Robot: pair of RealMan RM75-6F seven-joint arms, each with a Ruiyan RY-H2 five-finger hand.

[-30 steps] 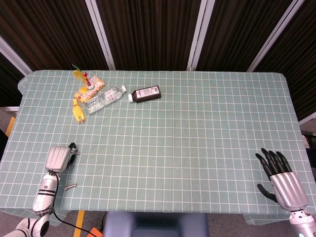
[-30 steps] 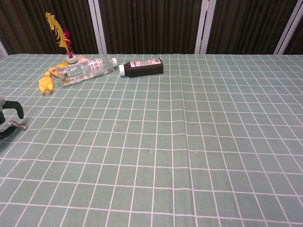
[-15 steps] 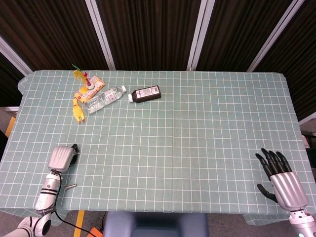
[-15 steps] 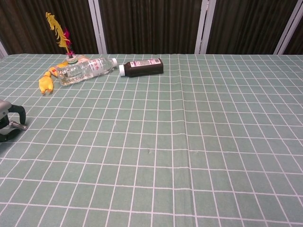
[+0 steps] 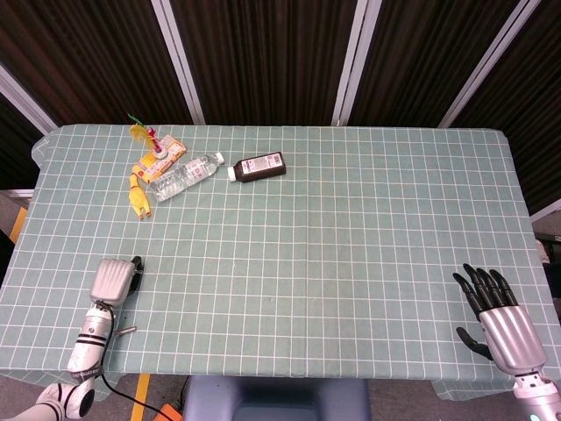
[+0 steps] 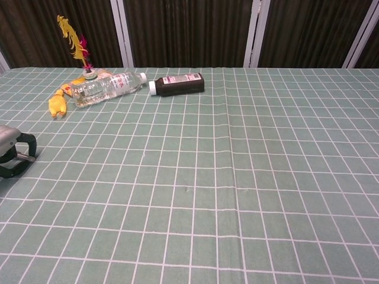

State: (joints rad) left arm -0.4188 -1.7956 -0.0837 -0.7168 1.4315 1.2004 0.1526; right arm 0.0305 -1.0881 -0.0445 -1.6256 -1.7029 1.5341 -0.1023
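My left hand [image 5: 114, 279] hovers low over the green checked tablecloth [image 5: 333, 263] near its front left corner. I see its silver back, with the dark fingers curled under and a small metal bolt between them. The chest view catches it at the left edge, left hand [image 6: 13, 152], fingers hooked inward. My right hand [image 5: 495, 320] sits at the front right corner, fingers spread, holding nothing; the chest view does not show it. Both hands are far from the objects at the back left.
A clear water bottle [image 5: 184, 175] [image 6: 106, 86] lies beside a dark brown bottle [image 5: 257, 167] [image 6: 177, 84] with a white cap. A yellow rubber chicken [image 5: 138, 195] [image 6: 57, 103] and a feathered toy [image 5: 154, 149] [image 6: 74, 38] on an orange packet lie left of them.
My left hand has crept a little to the right and further into the chest view. The right hand and the objects have stayed put.
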